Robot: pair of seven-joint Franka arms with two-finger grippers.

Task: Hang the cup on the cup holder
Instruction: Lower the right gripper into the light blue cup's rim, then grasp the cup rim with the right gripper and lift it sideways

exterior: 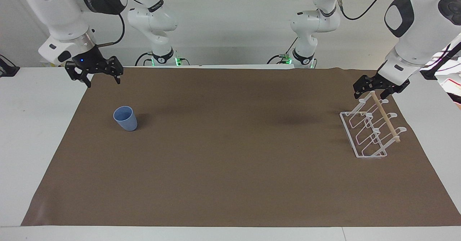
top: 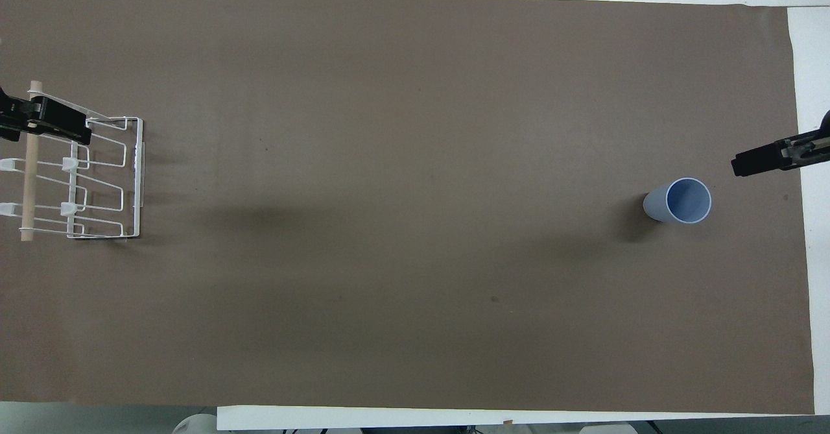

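- The cup is seen upright on the brown mat, mouth up, toward the right arm's end of the table; it is placed below the right gripper's open jaws and well apart from them, with nothing touching it.
- The cup is judged to be light, stiff plastic with a smooth, tapering wall, so it could slip or tip if it is nudged. A hold across the upper wall just under the rim is judged safest, since the widest part would then be kept from sliding down through the jaws.
- The right gripper is held in the air over the mat's edge, its jaws spread wide and empty; the cup's width looks likely to be cleared by that gap.
- The cup holder is stood at the left arm's end, directly under the left gripper.
- The left gripper's jaws are seen around the end of the wooden dowel; they are open, and it is not clamped.
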